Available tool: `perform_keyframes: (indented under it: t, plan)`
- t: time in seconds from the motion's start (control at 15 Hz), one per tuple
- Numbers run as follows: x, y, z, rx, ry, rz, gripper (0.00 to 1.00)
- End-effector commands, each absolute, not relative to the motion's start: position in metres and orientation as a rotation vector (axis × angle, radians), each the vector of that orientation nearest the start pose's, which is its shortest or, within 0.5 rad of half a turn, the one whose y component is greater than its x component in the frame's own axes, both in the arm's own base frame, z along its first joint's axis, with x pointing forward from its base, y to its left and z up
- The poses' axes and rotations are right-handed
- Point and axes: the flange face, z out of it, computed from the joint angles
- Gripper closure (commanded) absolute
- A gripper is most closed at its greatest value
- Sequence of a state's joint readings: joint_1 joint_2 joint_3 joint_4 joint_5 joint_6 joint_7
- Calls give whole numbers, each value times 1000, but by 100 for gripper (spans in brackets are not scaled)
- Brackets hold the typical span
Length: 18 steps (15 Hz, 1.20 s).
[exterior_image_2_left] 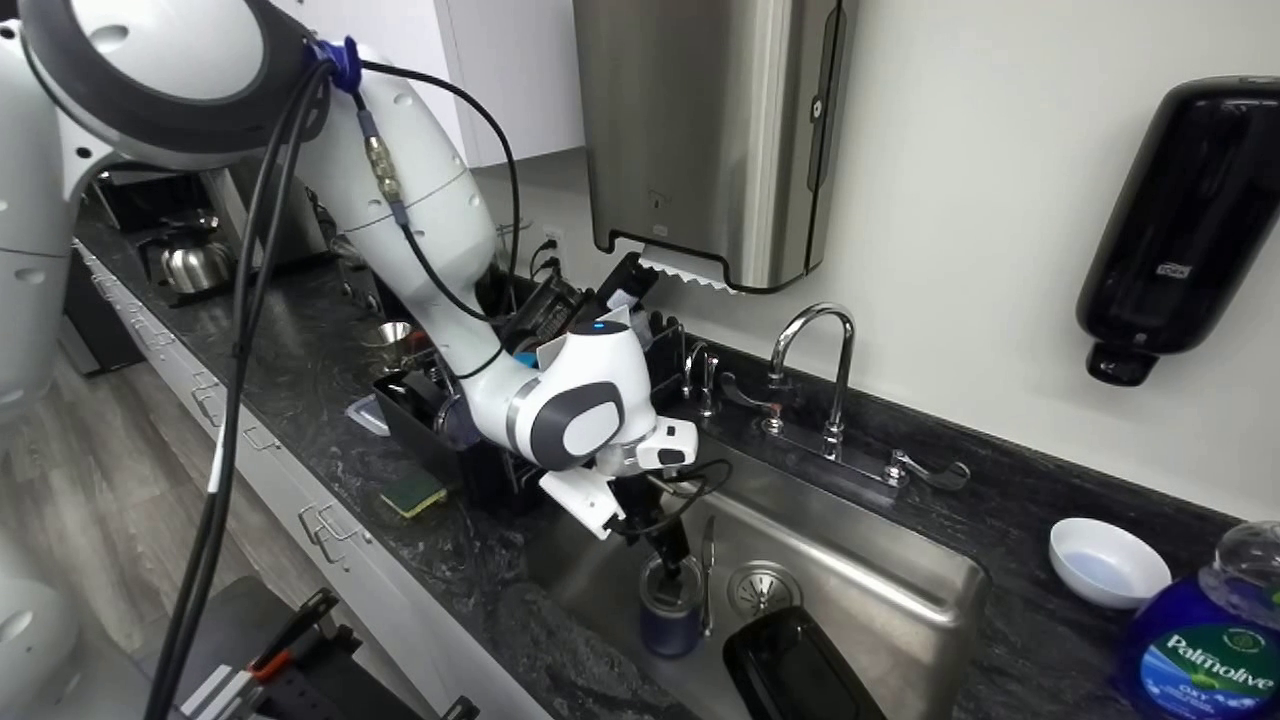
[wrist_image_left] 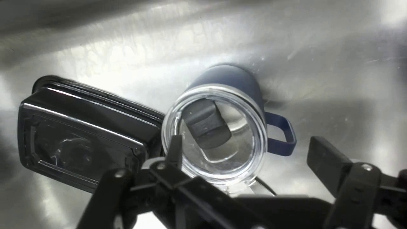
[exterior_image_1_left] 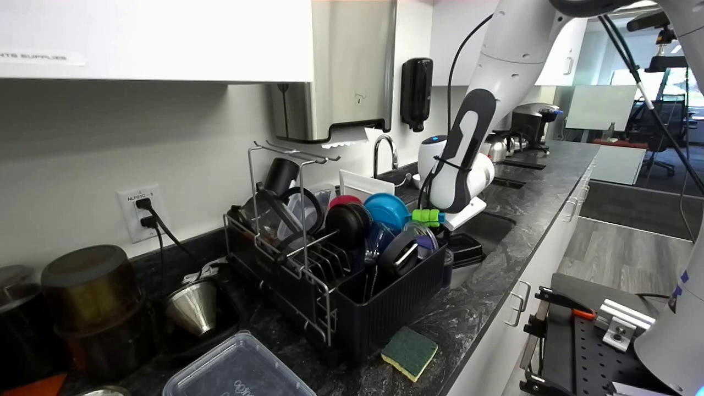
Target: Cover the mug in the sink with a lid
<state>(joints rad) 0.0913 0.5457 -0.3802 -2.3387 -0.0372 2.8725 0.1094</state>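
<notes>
The dark blue mug (wrist_image_left: pixel 233 76) stands in the steel sink, with its handle (wrist_image_left: pixel 281 148) to the right in the wrist view. A clear round lid (wrist_image_left: pixel 216 133) with a dark grey slider lies over the mug's mouth; I cannot tell whether it is pressed down fully. In an exterior view the mug (exterior_image_2_left: pixel 670 630) stands upright under my gripper (exterior_image_2_left: pixel 665 550). In the wrist view my gripper (wrist_image_left: pixel 245 138) is open with part of the lid and the mug's handle between the fingers. Its left finger overlaps the lid's rim in the picture; its right finger is right of the handle.
A black container (wrist_image_left: pixel 89 136) lies beside the mug in the sink (exterior_image_2_left: pixel 870 545). A knife (exterior_image_2_left: pixel 708 560) is behind the mug. A faucet (exterior_image_2_left: pixel 845 350), white bowl (exterior_image_2_left: pixel 1110 565) and soap bottle (exterior_image_2_left: pixel 1200 640) line the sink. A full dish rack (exterior_image_1_left: pixel 385 313) stands near the arm.
</notes>
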Motion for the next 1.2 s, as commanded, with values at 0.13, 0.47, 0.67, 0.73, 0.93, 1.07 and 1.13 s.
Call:
perform_keyframes:
  t: [0.13,0.47,0.67,0.73,0.93,1.07,1.13]
  plan:
    - [478,-179,151,-3235,416,204,0]
    - [479,-208,161,-3203,185,237,0]
    - [480,-224,163,-3182,42,229,27]
    - [480,-228,162,-3174,6,227,27]
    - [480,-235,161,-3155,-69,235,47]
    - [482,-236,160,-3146,-101,233,60]
    - [483,-236,159,-3145,-117,215,67]
